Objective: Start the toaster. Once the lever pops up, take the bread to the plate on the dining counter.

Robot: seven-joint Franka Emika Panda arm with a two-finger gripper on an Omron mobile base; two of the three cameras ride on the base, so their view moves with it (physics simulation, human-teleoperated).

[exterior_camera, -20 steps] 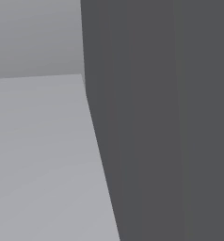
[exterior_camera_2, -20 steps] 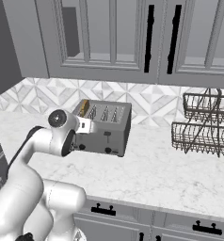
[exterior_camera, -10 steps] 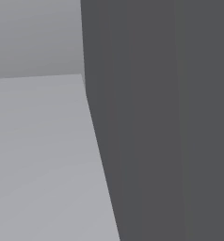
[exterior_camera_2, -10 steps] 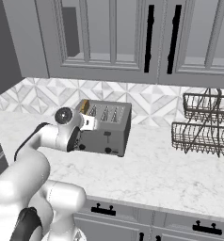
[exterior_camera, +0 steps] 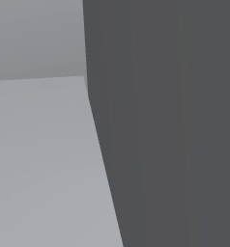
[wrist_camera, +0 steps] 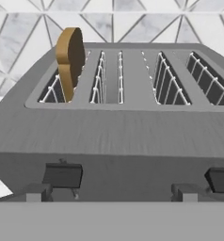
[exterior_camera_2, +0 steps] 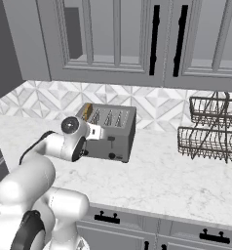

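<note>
The job looks to be at its very start. The toaster (exterior_camera_2: 109,132) stands on the white worktop (exterior_camera_2: 162,180) against the patterned backsplash (exterior_camera_2: 152,105), and the bread (wrist_camera: 69,60) sits upright in its leftmost slot, poking well above the top as a tan-brown slice; from the right base view it shows as a thin brown edge at the toaster's far left corner. Two dark levers show on the near face in the hand view, a left lever (wrist_camera: 62,175) under the bread's slots and a right lever (wrist_camera: 221,180), and I judge neither is pushed down yet, so the toasting has not begun. The gripper (exterior_camera_2: 94,132) is held close against the toaster's front left; its fingertips can't be made out, but its jaws are spread wide and it grips nothing. A wire dish rack (exterior_camera_2: 213,129) stands well apart on the right. Pressing the lever, waiting for the pop, lifting the slice and carrying it to the plate all remain.
</note>
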